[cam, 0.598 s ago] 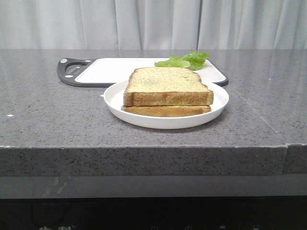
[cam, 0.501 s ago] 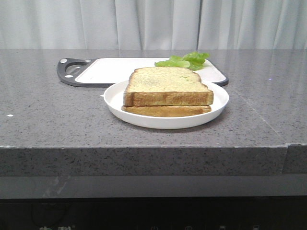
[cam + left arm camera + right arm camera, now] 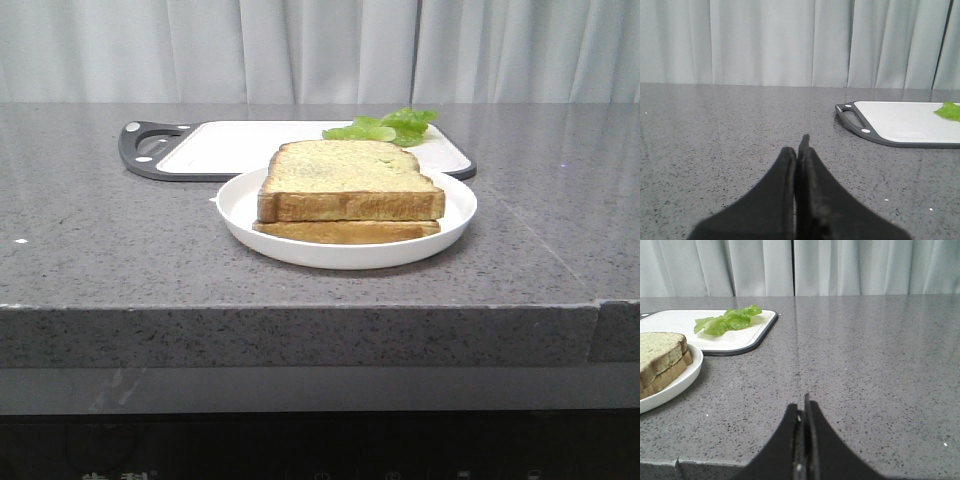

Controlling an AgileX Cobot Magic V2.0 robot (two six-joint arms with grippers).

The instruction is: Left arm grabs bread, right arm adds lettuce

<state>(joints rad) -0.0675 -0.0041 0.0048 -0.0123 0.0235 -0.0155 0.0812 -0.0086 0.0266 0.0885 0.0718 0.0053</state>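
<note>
The bread [image 3: 348, 180], a thick toast slice with a pale green-speckled face, lies on a thinner brown slice [image 3: 345, 231] in a white plate [image 3: 455, 215] at the table's middle; the right wrist view shows the bread [image 3: 657, 354] too. The lettuce [image 3: 385, 126] lies on a white cutting board [image 3: 240, 145] behind the plate, and the right wrist view shows the lettuce [image 3: 727, 320]. Neither arm appears in the front view. My left gripper [image 3: 798, 147] is shut and empty, low over bare table. My right gripper [image 3: 801, 406] is shut and empty, off to the right of the plate.
The cutting board has a dark rim and a handle [image 3: 148, 147] at its left end. The grey stone table's front edge [image 3: 300, 308] runs just before the plate. A pale curtain [image 3: 320, 50] hangs behind the table.
</note>
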